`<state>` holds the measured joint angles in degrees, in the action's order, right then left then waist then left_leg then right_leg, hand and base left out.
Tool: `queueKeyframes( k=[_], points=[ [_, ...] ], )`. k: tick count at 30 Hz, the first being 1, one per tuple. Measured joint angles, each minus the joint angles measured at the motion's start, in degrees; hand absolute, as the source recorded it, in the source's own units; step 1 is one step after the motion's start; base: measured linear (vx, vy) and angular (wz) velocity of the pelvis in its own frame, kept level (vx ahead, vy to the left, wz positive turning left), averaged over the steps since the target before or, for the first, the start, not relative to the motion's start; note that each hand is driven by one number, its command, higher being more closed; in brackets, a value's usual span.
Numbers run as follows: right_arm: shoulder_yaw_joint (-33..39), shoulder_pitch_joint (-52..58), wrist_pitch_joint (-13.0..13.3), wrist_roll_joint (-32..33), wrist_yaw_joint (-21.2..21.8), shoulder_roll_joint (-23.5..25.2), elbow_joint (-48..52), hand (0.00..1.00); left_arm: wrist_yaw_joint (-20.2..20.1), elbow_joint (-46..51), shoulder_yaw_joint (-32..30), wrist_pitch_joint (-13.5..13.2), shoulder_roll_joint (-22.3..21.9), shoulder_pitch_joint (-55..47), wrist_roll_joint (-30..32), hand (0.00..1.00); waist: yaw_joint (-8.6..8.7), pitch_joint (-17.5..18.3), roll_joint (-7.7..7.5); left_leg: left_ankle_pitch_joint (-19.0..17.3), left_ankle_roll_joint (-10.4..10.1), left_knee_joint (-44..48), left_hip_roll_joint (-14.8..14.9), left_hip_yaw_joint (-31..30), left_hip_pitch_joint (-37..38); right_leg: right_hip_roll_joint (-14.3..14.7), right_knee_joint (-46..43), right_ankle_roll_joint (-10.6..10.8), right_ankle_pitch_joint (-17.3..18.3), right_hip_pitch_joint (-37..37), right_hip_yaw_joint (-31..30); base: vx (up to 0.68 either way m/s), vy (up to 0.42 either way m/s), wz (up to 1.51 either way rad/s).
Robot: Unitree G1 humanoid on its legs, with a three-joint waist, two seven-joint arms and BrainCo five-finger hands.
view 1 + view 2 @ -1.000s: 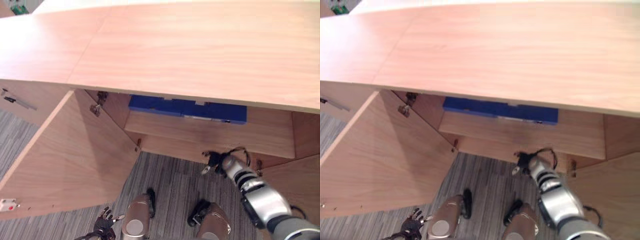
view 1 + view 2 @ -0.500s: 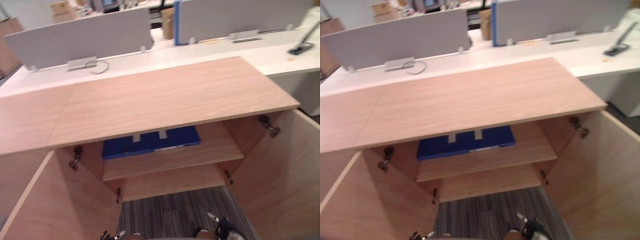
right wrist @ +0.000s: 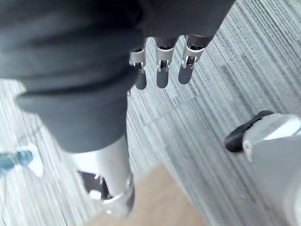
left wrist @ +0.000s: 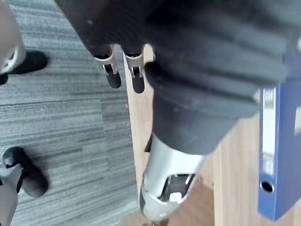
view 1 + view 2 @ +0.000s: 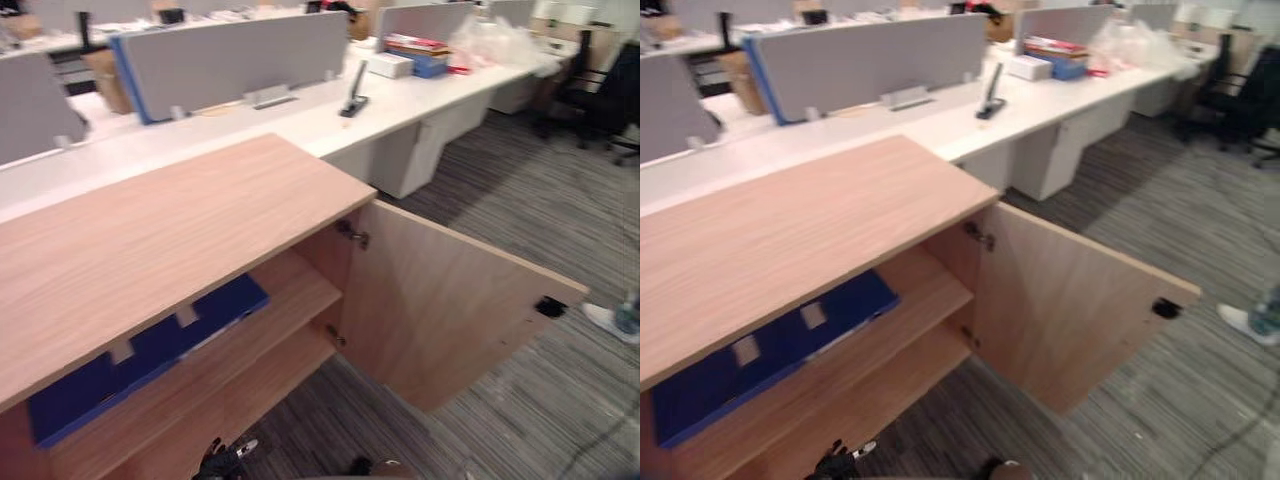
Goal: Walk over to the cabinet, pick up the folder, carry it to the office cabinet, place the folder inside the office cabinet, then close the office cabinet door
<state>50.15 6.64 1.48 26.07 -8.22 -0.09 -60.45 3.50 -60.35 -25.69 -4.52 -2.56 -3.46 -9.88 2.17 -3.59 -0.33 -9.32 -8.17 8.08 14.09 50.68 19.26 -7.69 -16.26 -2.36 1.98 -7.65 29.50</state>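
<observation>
The blue folder (image 5: 150, 358) lies flat on the upper shelf (image 5: 295, 300) inside the wooden office cabinet (image 5: 160, 235), under its top board. No hand touches it. The cabinet's right door (image 5: 440, 300) stands wide open. My left hand (image 5: 226, 458) hangs low in front of the cabinet. In the left wrist view its fingers (image 4: 113, 73) are straight and hold nothing, and the folder's spine (image 4: 276, 150) shows past them. In the right wrist view my right hand's fingers (image 3: 161, 68) are straight over the grey carpet, also holding nothing.
White desks (image 5: 300, 110) with grey partition screens (image 5: 235, 55) run behind the cabinet. A black office chair (image 5: 610, 85) stands at the far right. A person's shoe (image 5: 612, 320) rests on the striped carpet (image 5: 520, 190) beyond the open door.
The head camera has swung up and to the right, so the cabinet now sits at the left. My right arm has drawn back from the lower shelf. The folder has stayed on its shelf.
</observation>
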Motion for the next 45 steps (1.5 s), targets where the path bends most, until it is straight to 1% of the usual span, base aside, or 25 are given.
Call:
queueKeyframes(
  k=[1,4,6,9,10,12,14,16,19,20,23,24,26,28,29,30,32,34,35,39,42,43,45],
  points=[
    [1.0,-0.4,0.0,0.1,-0.2,-0.2,-0.4,0.00,0.0,-0.2,0.0,0.0,0.0,0.0,-0.1,0.00,0.19,0.1,-0.02,0.3,-0.2,-0.3,0.0,0.0,0.0,0.5,0.0,-0.1,0.0,-0.4,-0.5,0.09,-0.043,-0.57],
    [5.4,-3.3,0.1,0.0,-0.4,-1.8,-2.9,0.00,0.0,-1.2,0.4,0.0,0.9,0.0,-0.4,0.00,0.66,-0.3,0.52,0.8,0.0,-0.6,-0.3,-0.6,1.5,2.6,-0.5,-0.9,0.0,-1.7,-4.3,0.11,-0.016,-0.72],
    [7.3,-4.4,0.0,-0.3,-0.4,-2.8,-2.9,0.00,-0.1,-2.1,1.7,0.1,1.5,-0.1,-0.4,0.00,1.39,-0.3,0.69,0.9,0.1,-0.1,-0.3,-0.7,1.9,3.0,-0.9,-0.8,0.1,-1.9,-5.4,0.08,0.040,-0.39],
    [7.2,-6.0,-0.2,-0.4,-0.4,-6.2,-2.8,0.00,-0.2,-2.2,3.8,0.2,1.8,0.1,-0.4,0.00,1.71,-0.5,1.03,1.0,0.0,0.2,-0.9,-0.8,1.7,3.1,-1.3,-0.8,0.1,-3.1,-6.8,0.03,0.075,-0.30],
    [6.9,-6.9,-0.3,-0.7,-0.4,-7.8,-2.3,0.00,-0.2,-2.2,4.6,0.2,2.0,0.4,-0.4,0.00,1.82,-0.7,1.25,1.4,-0.5,0.1,-1.2,-1.1,1.7,3.1,-1.3,-0.8,0.1,-3.2,-7.2,0.00,0.081,-0.12],
    [5.9,-8.2,-0.2,-2.9,-0.4,-10.0,-0.9,0.00,-0.2,-2.2,5.8,0.2,2.4,0.5,-0.2,0.00,1.90,-0.9,1.31,2.2,-0.6,-0.2,-1.7,-1.6,1.7,2.7,-1.2,-0.8,0.1,-3.3,-7.4,0.00,0.075,-0.04],
    [2.6,-11.1,-0.2,-4.9,-0.3,-13.3,1.3,0.00,-0.2,-2.1,7.8,0.2,3.4,0.7,0.0,0.00,2.30,-1.3,1.44,3.7,-0.7,-1.2,-2.6,-3.3,1.6,2.1,-1.1,-0.8,0.1,-3.4,-7.5,-0.01,0.040,0.03],
    [0.1,-13.5,0.0,-5.2,-0.3,-15.6,2.9,0.00,-0.2,-2.0,9.0,0.2,4.1,0.8,0.2,0.00,2.38,-1.7,1.46,5.0,-1.0,-2.1,-3.1,-4.4,1.4,1.7,-0.9,-0.8,0.1,-3.4,-7.4,-0.01,0.013,0.08],
    [-5.2,-17.5,0.6,-7.3,-0.1,-19.7,5.3,0.00,-0.4,-2.0,10.4,0.1,4.2,0.8,0.3,0.00,2.41,-2.3,2.27,5.3,-1.0,-2.3,-3.1,-5.6,0.8,1.5,-0.7,-0.7,0.1,-3.5,-6.9,-0.03,0.002,0.13],
    [-7.3,-19.0,1.0,-7.6,0.1,-21.1,5.6,0.00,-0.6,-2.0,11.1,0.1,4.3,0.6,0.3,0.00,2.43,-2.4,2.43,5.8,-1.3,-3.1,-3.3,-6.7,0.7,1.4,-0.5,-0.7,0.0,-3.5,-6.6,-0.03,0.004,0.18],
    [-12.3,-22.1,1.2,-8.7,0.5,-22.6,6.4,0.00,-0.6,-2.0,11.8,0.1,4.4,-0.2,0.4,0.00,2.29,-2.4,2.46,6.3,-1.2,-4.0,-3.4,-7.5,0.7,1.4,-0.2,-0.7,0.0,-3.5,-6.2,-0.04,0.009,0.11],
    [-15.2,-23.8,1.5,-9.5,1.1,-23.2,6.5,0.00,-0.7,-2.0,12.5,0.1,4.4,-0.7,0.4,0.00,2.17,-2.5,2.54,6.3,-1.2,-4.1,-3.4,-7.6,0.6,1.3,-0.1,-0.7,0.0,-3.5,-6.1,-0.05,0.021,0.06],
    [-17.5,-25.1,1.7,-9.6,1.6,-23.5,6.8,0.00,-0.7,-2.0,13.0,0.1,4.4,-1.1,0.4,0.00,1.70,-2.6,2.68,6.3,-1.2,-4.2,-3.5,-8.0,0.5,1.1,-0.2,-0.7,0.0,-3.5,-5.8,-0.06,0.030,0.14],
    [-21.0,-26.4,2.0,-10.6,2.2,-24.2,6.9,0.00,-0.7,-2.0,13.2,0.2,4.4,-1.4,0.4,0.00,1.73,-2.8,3.02,6.3,-1.2,-4.5,-3.7,-10.0,-0.3,0.2,-0.2,-0.6,-0.1,-3.5,-4.6,-0.06,0.033,0.29],
    [-21.8,-26.7,2.0,-11.0,2.4,-24.4,6.9,0.00,-0.7,-2.0,13.2,0.1,4.3,-1.4,0.4,0.00,1.59,-3.0,3.18,6.3,-1.2,-4.8,-3.8,-10.3,-0.3,0.0,-0.2,-0.6,-0.1,-3.5,-4.4,-0.06,0.044,0.20],
    [-24.4,-27.8,2.0,-11.6,2.7,-24.5,6.9,0.00,-0.7,-2.0,13.2,0.2,4.4,-1.9,0.4,0.00,1.49,-3.2,3.35,6.3,-1.2,-5.0,-4.0,-10.5,-0.3,-0.2,-0.2,-0.5,-0.4,-3.5,-4.3,-0.05,0.047,0.09],
    [-27.2,-28.7,2.0,-11.9,3.6,-24.5,6.9,0.00,-0.7,-2.0,13.1,0.1,4.4,-2.5,0.3,0.00,1.38,-3.2,3.35,6.3,-1.2,-5.0,-4.2,-10.6,-0.3,-0.4,-0.1,-0.5,-0.6,-3.4,-4.3,-0.05,0.047,0.05],
    [-28.5,-29.1,2.0,-13.3,3.4,-24.8,6.9,0.00,-0.8,-1.9,13.2,0.1,4.5,-2.5,0.3,0.00,1.30,-3.2,3.35,6.2,-1.2,-5.5,-4.4,-10.7,-0.3,-0.4,0.2,-0.3,-0.8,-3.4,-4.3,-0.04,0.044,0.02],
    [-30.8,-29.1,2.0,-13.9,3.8,-25.5,7.0,0.00,-0.8,-2.0,13.2,0.1,4.6,-2.5,0.3,0.00,1.39,-3.4,3.37,6.2,-1.2,-5.8,-4.6,-10.8,-0.3,-0.4,0.6,-0.2,-1.1,-3.4,-4.2,-0.04,0.043,-0.01],
    [-34.9,-28.8,1.9,-14.1,5.1,-27.2,7.5,0.00,-1.2,-2.0,13.7,0.1,4.6,-2.5,0.3,0.00,2.03,-3.6,3.38,6.1,-1.0,-6.0,-4.8,-11.7,-0.7,-0.4,1.7,-0.1,-2.0,-3.4,-4.2,-0.05,0.034,-0.02],
    [-38.9,-27.1,1.9,-16.2,6.4,-29.7,9.7,0.00,-1.8,-1.9,14.1,0.1,4.7,-2.5,0.3,0.00,2.23,-3.8,3.36,5.7,-0.9,-6.0,-4.8,-12.7,-1.1,-0.3,2.1,-0.1,-2.4,-3.7,-4.2,-0.06,0.005,0.01],
    [-40.9,-27.0,1.8,-16.5,7.0,-30.6,10.4,0.00,-2.1,-1.9,14.3,0.1,4.8,-2.5,0.3,0.00,2.55,-4.1,3.33,5.2,-0.5,-5.9,-4.7,-12.8,-1.1,-0.2,2.1,-0.1,-2.5,-3.8,-4.2,-0.07,0.000,-0.06],
    [-43.6,-26.5,1.7,-18.6,7.8,-31.9,12.1,0.00,-2.5,-1.9,15.2,0.1,5.1,-2.5,0.4,0.00,2.93,-4.3,3.32,4.2,-0.3,-5.9,-4.6,-13.2,-1.5,0.1,1.9,-0.2,-2.7,-4.5,-4.3,-0.08,-0.002,-0.10]
  ],
)
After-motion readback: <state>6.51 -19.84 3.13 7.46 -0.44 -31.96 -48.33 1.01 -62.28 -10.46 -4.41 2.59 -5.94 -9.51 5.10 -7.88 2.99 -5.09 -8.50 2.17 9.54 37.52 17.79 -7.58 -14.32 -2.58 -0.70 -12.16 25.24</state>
